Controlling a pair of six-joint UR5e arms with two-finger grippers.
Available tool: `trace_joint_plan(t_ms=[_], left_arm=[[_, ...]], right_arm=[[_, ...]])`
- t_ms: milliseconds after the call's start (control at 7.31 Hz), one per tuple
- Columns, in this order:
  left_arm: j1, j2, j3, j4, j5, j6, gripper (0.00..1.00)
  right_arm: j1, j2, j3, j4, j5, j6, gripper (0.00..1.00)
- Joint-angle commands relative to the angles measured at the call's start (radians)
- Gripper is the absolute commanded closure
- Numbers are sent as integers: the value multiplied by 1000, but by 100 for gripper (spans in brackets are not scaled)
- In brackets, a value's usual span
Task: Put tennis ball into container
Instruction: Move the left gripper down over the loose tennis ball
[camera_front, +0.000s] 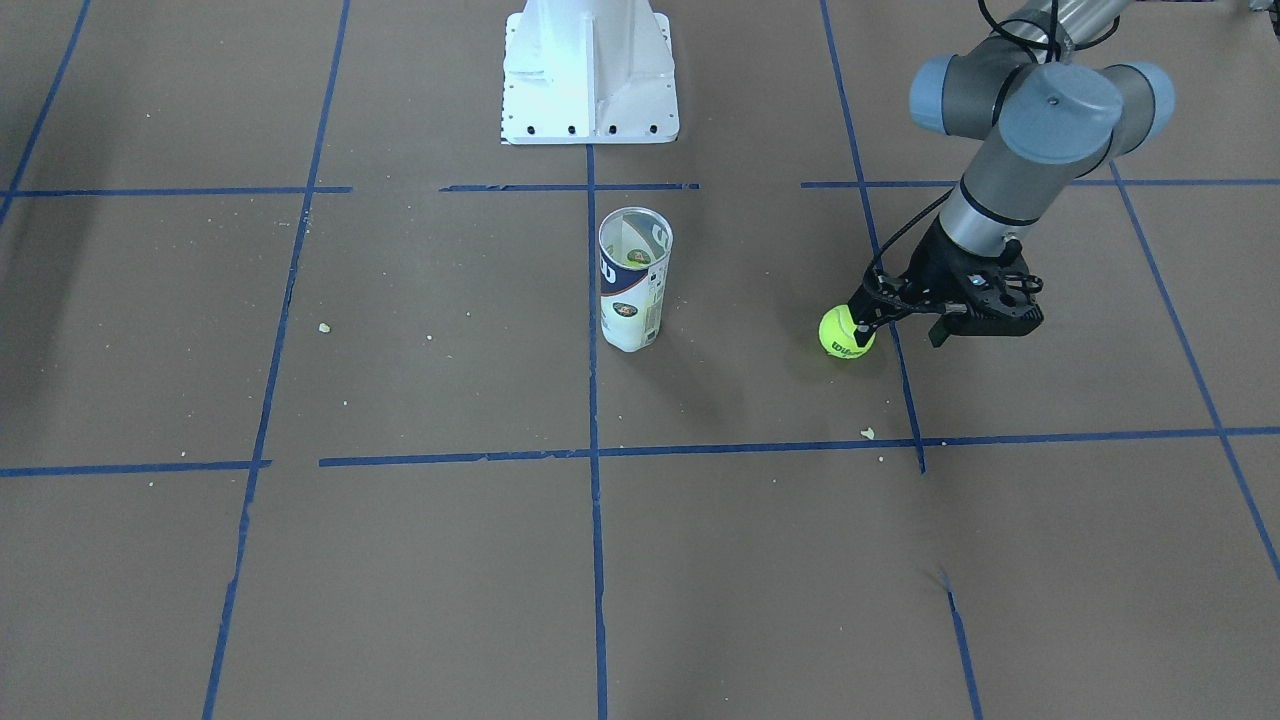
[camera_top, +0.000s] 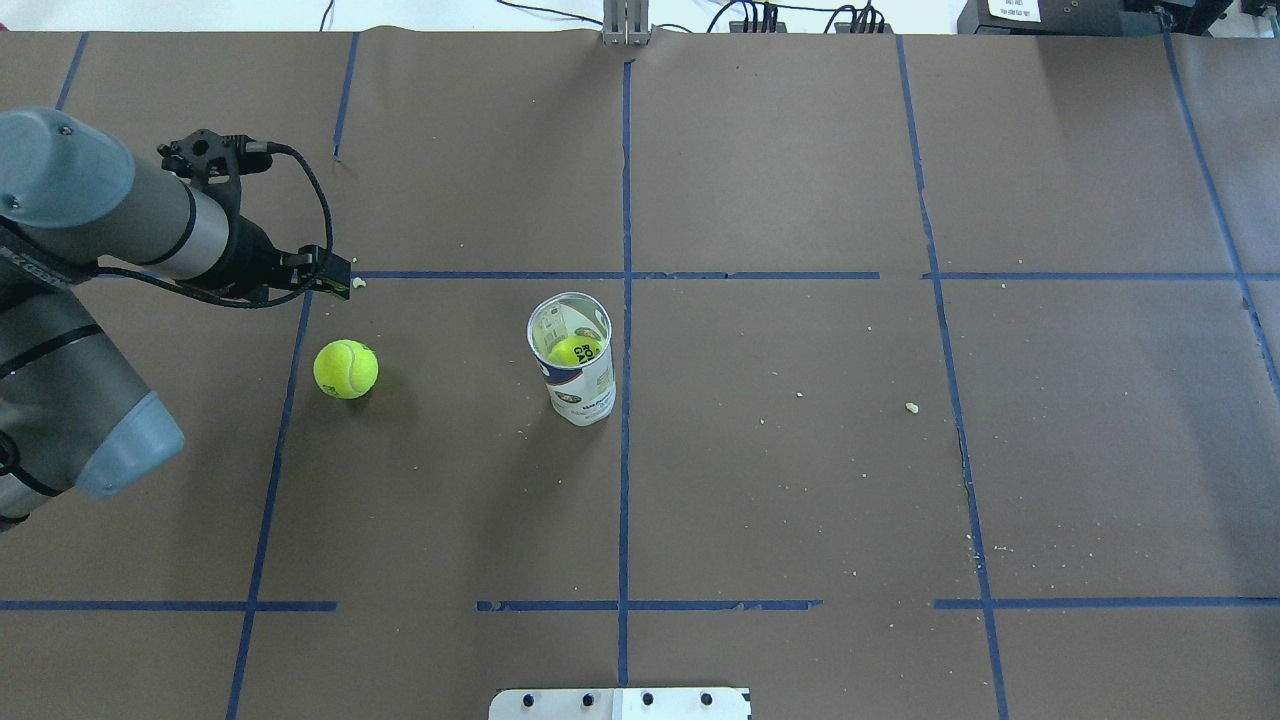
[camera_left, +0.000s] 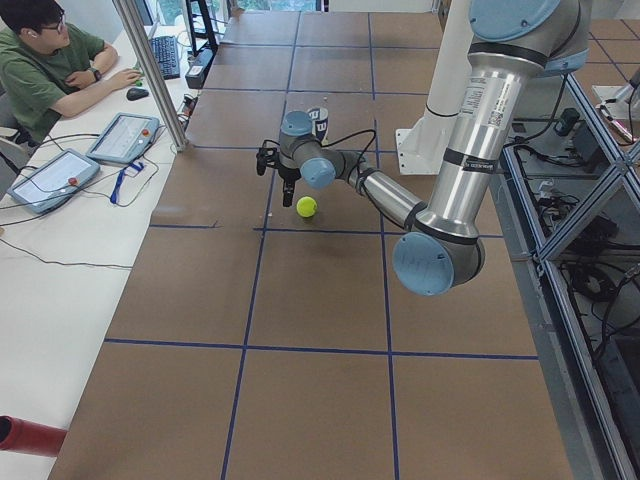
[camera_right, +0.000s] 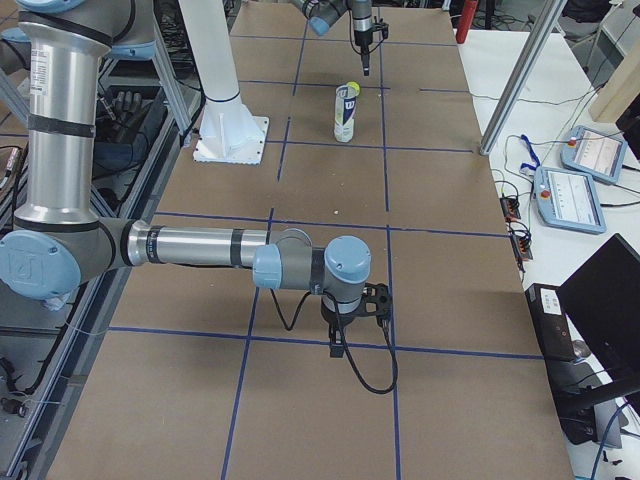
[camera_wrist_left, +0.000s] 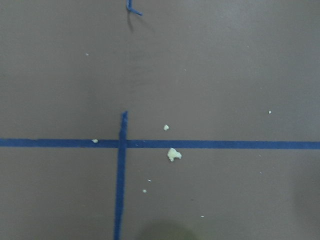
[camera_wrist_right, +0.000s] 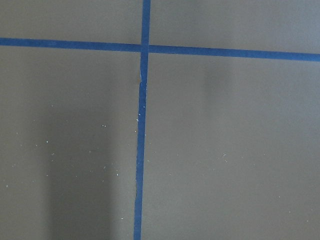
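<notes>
A yellow-green tennis ball (camera_front: 845, 333) (camera_top: 345, 369) (camera_left: 307, 206) lies on the brown table on the robot's left side. My left gripper (camera_front: 900, 335) hangs open and empty well above the table, a little beyond the ball on the operators' side; one finger (camera_front: 861, 322) is close to the ball. The white container (camera_front: 632, 290) (camera_top: 575, 370) (camera_right: 346, 112) stands upright near the table's middle with another yellow-green ball (camera_top: 575, 350) inside. My right gripper (camera_right: 340, 348) shows only in the exterior right view, well above the table far from both; it is empty, but I cannot tell whether it is open or closed.
Blue tape lines (camera_front: 595, 452) grid the brown paper. The white robot base (camera_front: 590, 75) stands behind the container. Crumbs (camera_front: 867, 433) dot the surface. An operator (camera_left: 45, 60) sits at a side desk with tablets (camera_left: 122, 137).
</notes>
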Motion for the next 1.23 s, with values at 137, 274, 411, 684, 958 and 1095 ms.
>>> trace_joint_plan(t_ms=[137, 274, 411, 684, 958, 1095], left_arm=[[72, 1, 26, -25, 57, -60, 0], [76, 1, 35, -24, 57, -60, 0], [95, -1, 43, -25, 74, -60, 0], [138, -4, 68, -27, 94, -87, 0], [142, -5, 75, -25, 94, -86, 11], [142, -5, 71, -25, 91, -87, 70]], right_arm=[[0, 1, 0, 0, 0, 0, 0], [0, 1, 0, 0, 0, 0, 0], [0, 0, 0, 0, 0, 0, 0], [0, 0, 0, 0, 0, 0, 0], [0, 0, 0, 0, 0, 0, 0], [0, 0, 0, 0, 0, 0, 0]])
